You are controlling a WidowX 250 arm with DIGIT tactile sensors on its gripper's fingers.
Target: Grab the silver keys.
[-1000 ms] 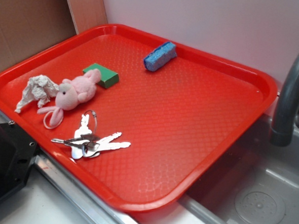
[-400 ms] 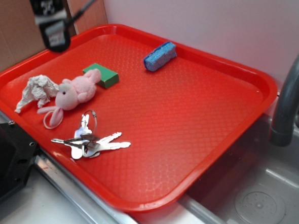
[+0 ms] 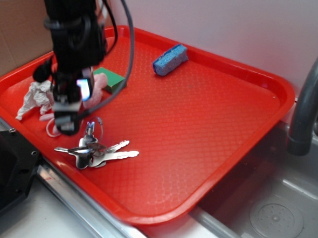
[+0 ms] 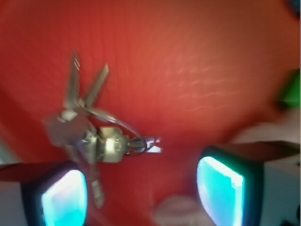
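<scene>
The gripper hangs open and empty just above the silver keys on the red tray; next it should lower and close.

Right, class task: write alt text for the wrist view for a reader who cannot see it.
A blurred close-up looks down on the keys lying on a red tray, with the open claw showing two glowing blue fingertips at the bottom edge.

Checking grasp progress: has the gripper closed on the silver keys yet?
No, in the wrist view the gripper is open, and the silver keys lie on the tray beyond its fingertips.
</scene>
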